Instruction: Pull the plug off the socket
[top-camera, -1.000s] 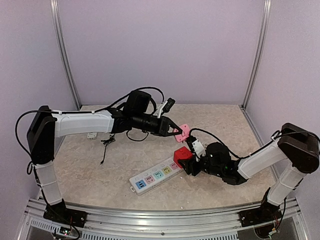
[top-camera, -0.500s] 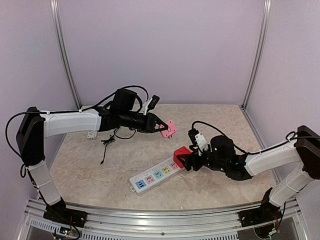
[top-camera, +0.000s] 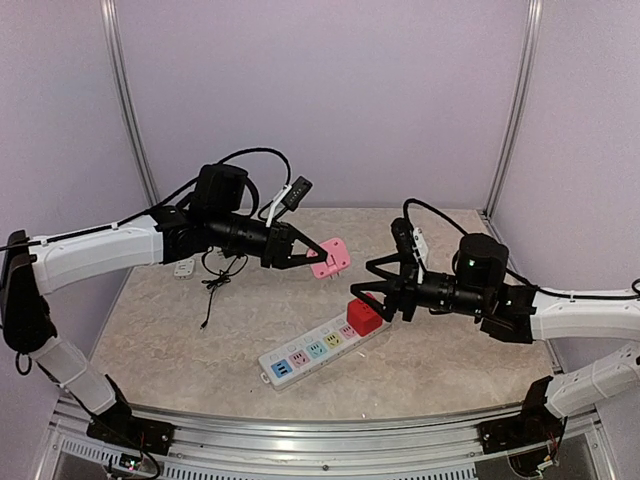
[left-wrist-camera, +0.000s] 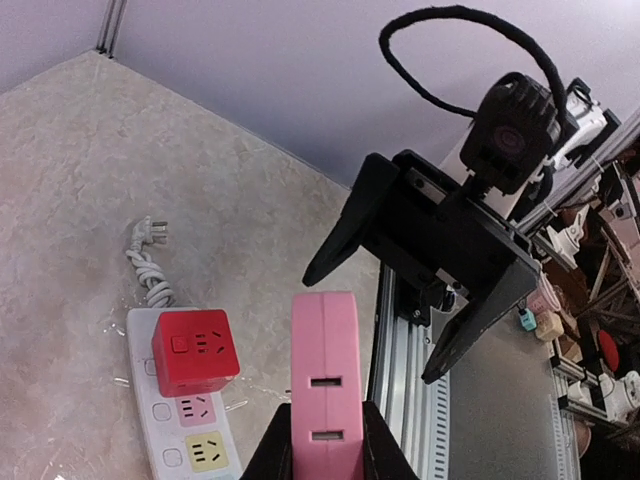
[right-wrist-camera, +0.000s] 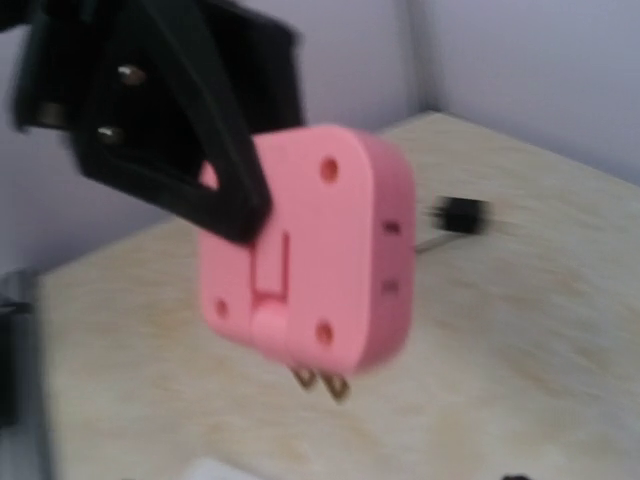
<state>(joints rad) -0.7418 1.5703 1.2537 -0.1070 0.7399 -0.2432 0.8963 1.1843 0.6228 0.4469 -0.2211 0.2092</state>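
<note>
The pink plug (top-camera: 330, 258) hangs in the air above the table, clear of the socket, with my left gripper (top-camera: 318, 252) shut on it. In the left wrist view the pink plug (left-wrist-camera: 325, 370) sits clamped between my fingers (left-wrist-camera: 272, 452). The right wrist view shows the plug (right-wrist-camera: 310, 250) with its bare prongs (right-wrist-camera: 325, 380) pointing down. The socket (top-camera: 310, 350) lies on the table with a red cube adapter (top-camera: 364, 316) plugged into its right end. My right gripper (top-camera: 360, 280) hovers open well above that cube, holding nothing.
A small white piece (top-camera: 183, 268) and a thin black cable (top-camera: 210, 290) lie at the back left. The socket's coiled white cord (left-wrist-camera: 150, 270) lies beyond its end. A metal rail (top-camera: 300, 440) runs along the near table edge.
My left arm has drawn back to the left, carrying the pink plug further from the socket. My right gripper has let go at the red cube, opened and risen above it.
</note>
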